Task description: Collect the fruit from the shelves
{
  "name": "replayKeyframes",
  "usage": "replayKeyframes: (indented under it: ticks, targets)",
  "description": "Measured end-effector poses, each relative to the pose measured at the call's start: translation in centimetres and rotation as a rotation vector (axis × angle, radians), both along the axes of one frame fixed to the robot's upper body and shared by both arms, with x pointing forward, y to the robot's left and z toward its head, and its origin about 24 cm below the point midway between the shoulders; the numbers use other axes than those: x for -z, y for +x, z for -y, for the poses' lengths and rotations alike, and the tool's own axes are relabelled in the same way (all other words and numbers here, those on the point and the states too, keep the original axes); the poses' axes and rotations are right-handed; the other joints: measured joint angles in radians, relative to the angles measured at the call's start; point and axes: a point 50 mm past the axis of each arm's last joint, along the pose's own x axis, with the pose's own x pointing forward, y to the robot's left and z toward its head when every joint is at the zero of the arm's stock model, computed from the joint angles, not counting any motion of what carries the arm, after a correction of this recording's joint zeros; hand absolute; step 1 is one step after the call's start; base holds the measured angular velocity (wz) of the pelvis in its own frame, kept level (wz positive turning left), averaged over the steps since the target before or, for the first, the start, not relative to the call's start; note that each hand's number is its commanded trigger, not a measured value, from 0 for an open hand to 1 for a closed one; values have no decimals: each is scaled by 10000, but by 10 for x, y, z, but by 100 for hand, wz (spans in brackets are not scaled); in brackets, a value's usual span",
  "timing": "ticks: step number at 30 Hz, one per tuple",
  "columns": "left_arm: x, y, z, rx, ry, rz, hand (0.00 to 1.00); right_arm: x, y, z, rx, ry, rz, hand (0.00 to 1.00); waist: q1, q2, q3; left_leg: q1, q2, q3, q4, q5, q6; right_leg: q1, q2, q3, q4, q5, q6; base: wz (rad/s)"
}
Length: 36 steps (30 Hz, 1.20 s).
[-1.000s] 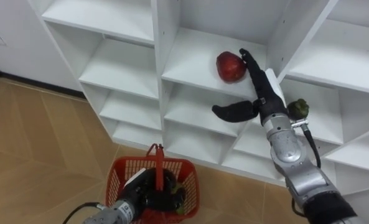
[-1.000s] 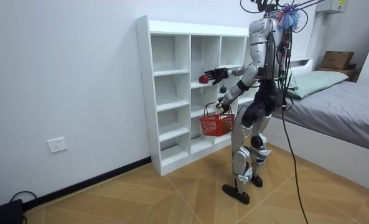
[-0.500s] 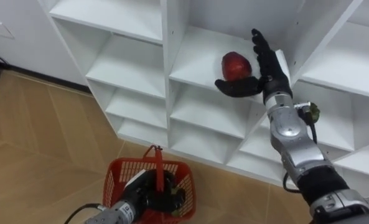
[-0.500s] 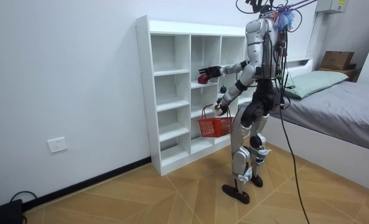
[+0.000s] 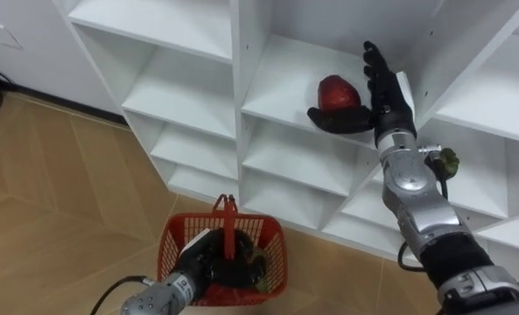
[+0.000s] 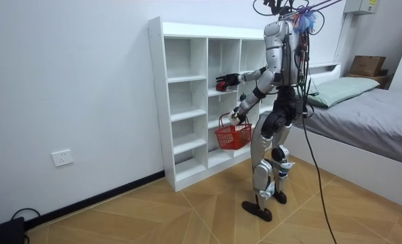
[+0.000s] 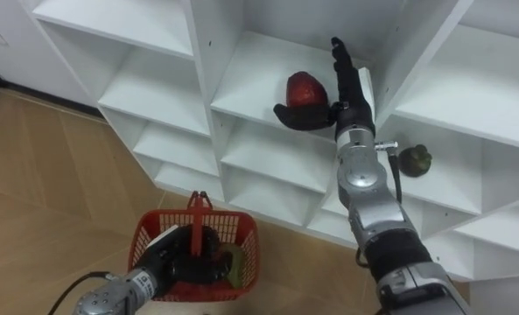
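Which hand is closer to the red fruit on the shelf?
Right. The right hand is beside the red fruit, thumb in front of it; the left hand holds the red basket well below.

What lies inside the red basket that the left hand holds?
A greenish item, perhaps a fruit, shows near the right wall of the red basket. The left hand, curled round the handle, covers the rest of the inside.

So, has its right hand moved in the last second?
Yes. The right hand rose toward the shelf: its thumb, below the shelf's front edge before, now lies in front of the red fruit.
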Motion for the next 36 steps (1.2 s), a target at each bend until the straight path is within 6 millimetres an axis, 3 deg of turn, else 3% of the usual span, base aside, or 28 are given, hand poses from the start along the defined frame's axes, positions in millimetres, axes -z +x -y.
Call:
replayKeyframes:
  ticks: [19,24,33,34,36]
  targets:
    - [0,1,-3,-307,253,46,100,5,-1,2,62,86,-263,0,-20,-19,11,-1,-3,6,8,3,3,3,-4,-6,15,-28,-1,0]
    - [5,3,-1,-116,450,-215,100,4,2,0,-92,-238,-218,0,50,-122,84,-46,-35,14,24,3,3,-156,-19,50,238,-127,-41,-1]
    - [6,2,3,33,457,-280,100,5,4,1,-204,-750,-185,0,79,-116,86,-183,30,31,118,2,1,-302,-32,57,354,-155,-59,0]
    - [6,2,3,40,443,-283,100,6,4,1,-201,-764,-210,5,81,-116,86,-182,29,31,132,1,1,-297,-33,57,356,-155,-60,0]
    - [6,2,4,-108,348,-321,100,7,4,2,-201,-780,-222,51,89,-105,93,-183,32,31,156,1,1,-295,-39,57,381,-154,-60,0]
